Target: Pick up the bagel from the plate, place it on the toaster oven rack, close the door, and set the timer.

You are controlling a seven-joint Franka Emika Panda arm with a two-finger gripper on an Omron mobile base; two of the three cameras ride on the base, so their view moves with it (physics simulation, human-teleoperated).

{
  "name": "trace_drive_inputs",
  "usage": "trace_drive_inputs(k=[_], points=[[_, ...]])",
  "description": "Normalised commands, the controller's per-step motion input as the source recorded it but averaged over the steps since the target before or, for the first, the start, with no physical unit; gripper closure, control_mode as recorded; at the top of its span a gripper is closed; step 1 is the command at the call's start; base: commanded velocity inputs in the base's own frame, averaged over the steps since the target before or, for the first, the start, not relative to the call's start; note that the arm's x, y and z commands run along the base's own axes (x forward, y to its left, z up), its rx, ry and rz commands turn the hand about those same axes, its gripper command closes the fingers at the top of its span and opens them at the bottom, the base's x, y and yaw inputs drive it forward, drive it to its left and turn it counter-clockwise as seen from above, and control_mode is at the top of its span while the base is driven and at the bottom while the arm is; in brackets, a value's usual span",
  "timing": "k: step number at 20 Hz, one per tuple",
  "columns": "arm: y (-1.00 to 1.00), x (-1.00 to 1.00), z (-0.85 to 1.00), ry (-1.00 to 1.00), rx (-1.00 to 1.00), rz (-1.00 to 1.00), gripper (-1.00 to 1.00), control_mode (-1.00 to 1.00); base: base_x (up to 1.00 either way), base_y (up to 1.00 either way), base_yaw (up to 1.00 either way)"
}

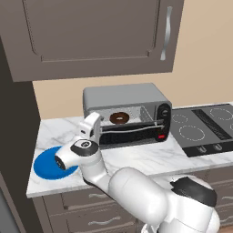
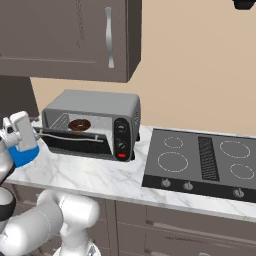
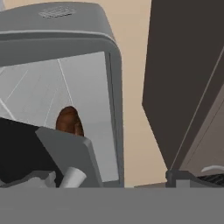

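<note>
We saw a grey box-shaped toaster oven (image 1: 125, 113) standing toward the back of the white marble bench (image 1: 136, 157), near its left end. Inside it, the small dark brown ring-shaped bagel (image 1: 119, 118) lay on the thin silvery wire rack (image 1: 136, 119), so we judged the placing step done. The dark glass door in its grey frame (image 1: 129, 134) hung partly open, tilted outward from the oven's front, with its thin silver handle bar (image 1: 132, 128) along the upper edge. We judged it stood that way because closing it was the step in hand. Our white arm's end effector (image 1: 89, 127) sat just beside the door's left end; its two fingers stood wide apart and held nothing. The flat round bright blue plate (image 1: 45, 166) lay bare at the bench's front left corner, partly hidden behind the arm. The oven's dark control panel with round knobs (image 2: 121, 139) waited untouched on the oven's right side, for the timer.
</note>
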Motion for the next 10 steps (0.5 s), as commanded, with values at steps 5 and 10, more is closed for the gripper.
trace_drive_inputs(k=[5, 10], points=[[-0.31, 0.33, 0.07, 0.00, 0.00, 0.00, -1.00, -1.00, 0.00, 0.00, 0.00], [-0.37, 0.32, 0.08, 0.00, 0.00, 0.00, -1.00, -1.00, 0.00, 0.00, 0.00]])
